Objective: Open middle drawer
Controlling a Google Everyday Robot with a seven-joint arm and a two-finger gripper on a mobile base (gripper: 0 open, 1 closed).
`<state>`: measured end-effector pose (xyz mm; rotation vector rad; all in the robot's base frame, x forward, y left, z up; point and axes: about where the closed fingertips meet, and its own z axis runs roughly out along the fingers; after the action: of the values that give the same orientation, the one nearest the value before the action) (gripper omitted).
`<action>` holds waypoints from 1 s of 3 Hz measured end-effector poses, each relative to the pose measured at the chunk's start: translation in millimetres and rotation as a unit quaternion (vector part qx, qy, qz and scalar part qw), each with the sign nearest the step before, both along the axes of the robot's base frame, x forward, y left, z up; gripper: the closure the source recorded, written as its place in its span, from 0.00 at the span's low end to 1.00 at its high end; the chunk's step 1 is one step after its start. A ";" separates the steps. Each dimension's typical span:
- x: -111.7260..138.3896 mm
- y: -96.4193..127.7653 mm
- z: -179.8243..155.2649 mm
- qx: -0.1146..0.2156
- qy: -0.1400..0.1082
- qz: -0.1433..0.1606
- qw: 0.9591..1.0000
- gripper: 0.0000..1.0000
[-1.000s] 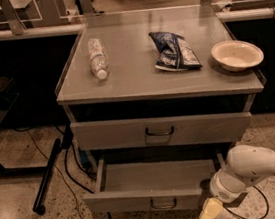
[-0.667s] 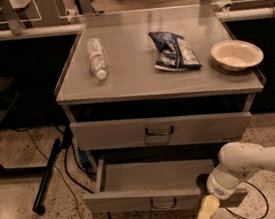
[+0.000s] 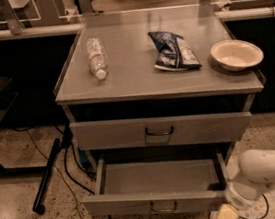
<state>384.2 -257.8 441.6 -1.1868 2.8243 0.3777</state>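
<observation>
Gripper is hanging low beside the middle drawer's right front corner; whether it is open or closed cannot be told. That drawer is sitting pulled out beneath the shut upper drawer, its handle lying to the gripper's left.

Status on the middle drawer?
Gripper low, by the drawer's right front corner. Middle drawer pulled out, tray interior showing. Nothing seen blocking its front.

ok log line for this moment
wide grey metal middle drawer: pulled open | gripper: low, beside drawer's front corner, image right
</observation>
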 end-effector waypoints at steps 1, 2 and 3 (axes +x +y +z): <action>-27.8 -17.3 32.9 -0.012 -0.010 -0.030 0.999 0.00; -27.0 -18.9 38.0 -0.015 -0.014 -0.030 0.999 0.00; -7.8 -2.4 30.7 0.009 -0.017 -0.005 1.000 0.00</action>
<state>376.4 -260.1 472.3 -1.1639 2.7910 0.3781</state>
